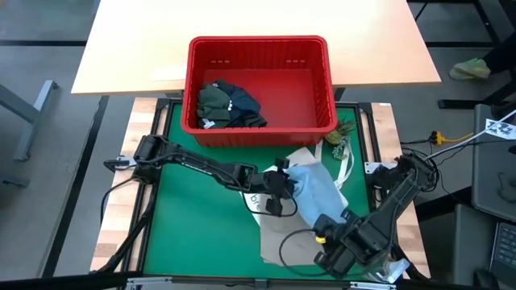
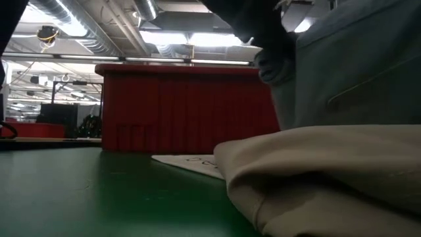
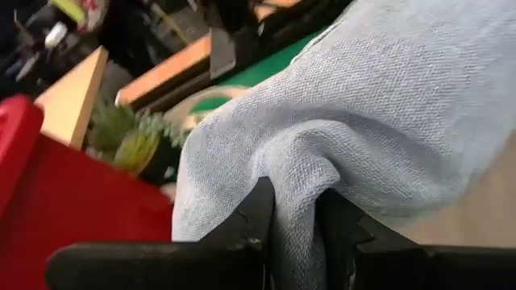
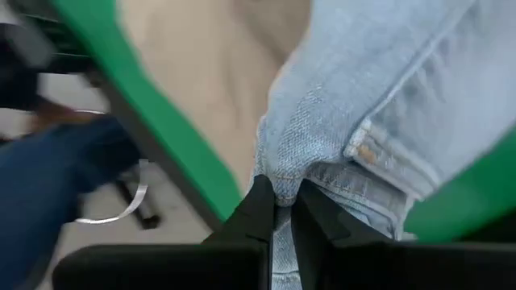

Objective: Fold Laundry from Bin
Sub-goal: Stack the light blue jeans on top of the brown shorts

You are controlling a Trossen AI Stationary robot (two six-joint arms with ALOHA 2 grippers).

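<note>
Both arms hold one garment. The left gripper (image 3: 297,234) is clamped on a bunched fold of the light blue denim garment, above the middle of the green worktop mat (image 1: 201,242). The right gripper (image 4: 279,217) is pinched shut on a seamed hem of the same garment, close to the mat's front right corner.

The denim garment hangs raised between the two grips, over a flat beige garment (image 1: 278,234) and a white printed tote bag (image 1: 260,203) lying toward the mat's front edge. The red slotted plastic basket (image 1: 260,50) stands at the mat's far edge, with a dark olive and navy bundle (image 1: 228,105) still inside at its left end.

Judgement: the step in hand is spreading the denim garment for folding (early in the task, since garments remain in the basket). To do it well, the grippers should draw apart evenly until the cloth is taut, then lower together onto bare mat. The left grip holds bunched material rather than an edge, so the denim garment may lie wrinkled. Dragging the beige garment or tote is the chief risk.
</note>
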